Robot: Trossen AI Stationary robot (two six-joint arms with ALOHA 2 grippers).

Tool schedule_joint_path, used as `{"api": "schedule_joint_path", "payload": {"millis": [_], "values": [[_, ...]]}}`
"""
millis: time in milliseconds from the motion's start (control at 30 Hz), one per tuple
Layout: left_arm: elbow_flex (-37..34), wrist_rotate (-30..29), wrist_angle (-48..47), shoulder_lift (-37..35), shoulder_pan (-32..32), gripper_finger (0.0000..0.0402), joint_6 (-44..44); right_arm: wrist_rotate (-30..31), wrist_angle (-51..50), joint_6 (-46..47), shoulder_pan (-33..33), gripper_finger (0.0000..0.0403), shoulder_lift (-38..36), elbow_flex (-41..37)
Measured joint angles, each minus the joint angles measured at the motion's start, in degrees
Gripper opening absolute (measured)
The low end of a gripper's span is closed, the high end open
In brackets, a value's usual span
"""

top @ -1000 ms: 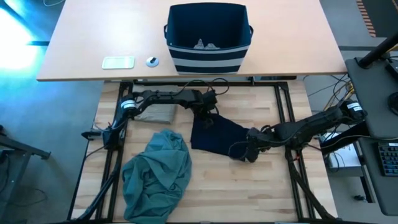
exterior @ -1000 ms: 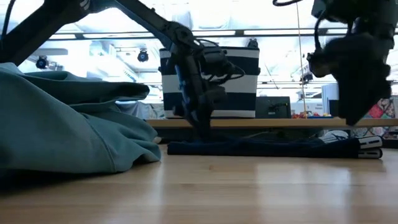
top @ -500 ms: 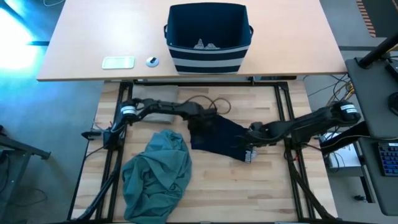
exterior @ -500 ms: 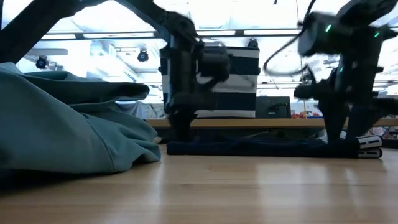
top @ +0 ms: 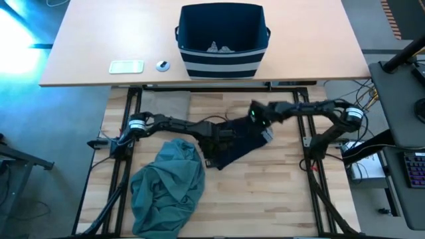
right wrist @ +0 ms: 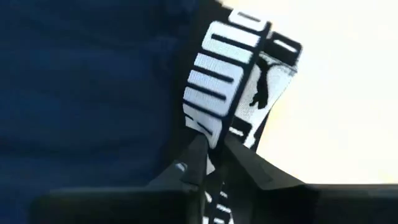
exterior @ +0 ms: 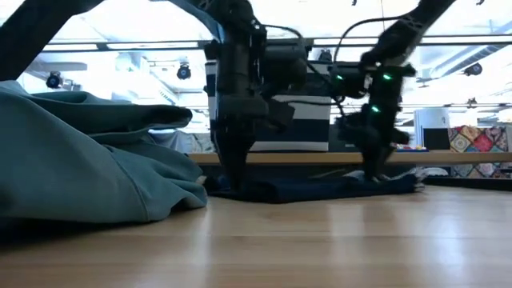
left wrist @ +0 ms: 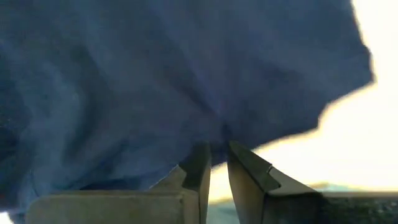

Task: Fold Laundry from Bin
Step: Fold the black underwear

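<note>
The navy garment (top: 234, 143) lies at centre frame on the wooden table (top: 279, 199), pinched at both ends: the left gripper (top: 214, 136) clenches its left edge, and the right gripper (top: 264, 123) clamps its white-lettered corner. A second ago that corner lay lower right; now it is swung up toward the bin (top: 222, 40).

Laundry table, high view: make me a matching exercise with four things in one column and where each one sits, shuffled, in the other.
Things:
1. teal-green garment
2. navy garment
3. bin
4. beige garment

Places:
A. on the far desk
B. heaped at the table's near left
C. mid-table, pinched by the left gripper and the right gripper
D. at the table's far left corner

Pairs: 1-B, 2-C, 3-A, 4-D
</note>
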Motion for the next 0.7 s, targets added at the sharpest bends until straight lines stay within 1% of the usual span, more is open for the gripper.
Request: {"api": "schedule_joint_path", "payload": {"millis": [67, 133, 200, 300, 367, 467, 533, 600, 700], "values": [[1.55, -0.28, -2.02, -0.28, 0.64, 0.0039, -0.23, -3.58, -2.99, -1.66, -2.31, 0.0059, 0.71, 4.02], [1.82, -1.91, -3.45, -1.02, 1.81, 0.0039, 0.13, -6.97, -6.79, -1.28, -3.63, 0.0087, 0.75, 6.88], [1.13, -3.59, -3.65, -2.07, 2.93, 0.0039, 0.33, -8.6, -10.49, -0.69, -4.07, 0.0119, 0.04, 8.18], [0.13, -4.1, -3.69, -3.4, 4.24, 0.0039, 0.58, -9.25, -13.97, 0.86, -4.58, 0.0171, -1.13, 7.32], [-0.45, -4.3, -3.01, -4.02, 4.7, 0.0039, 0.81, -9.47, -13.68, 2.18, -5.15, 0.0203, -1.34, 5.33], [-0.7, -4.3, 0.54, -4.93, 5.23, 0.0039, 1.14, -9.85, -13.42, 2.68, -5.41, 0.0239, -1.81, 3.46], [-0.63, -2.65, 5.03, -5.56, 6.04, 0.0039, 2.12, -10.41, -13.99, 3.76, -4.8, 0.0258, -3.07, 2.6], [0.64, 1.8, 8.41, -5.66, 7.77, 0.0039, 2.58, -10.83, -14.17, 6.44, -3.71, 0.0273, -5.58, 1.39], [2.69, 8.64, 13.79, -5.14, 11.19, 0.0039, 2.77, -11.79, -13.73, 13.42, -2.09, 0.0286, -10.39, -1.46]]}}
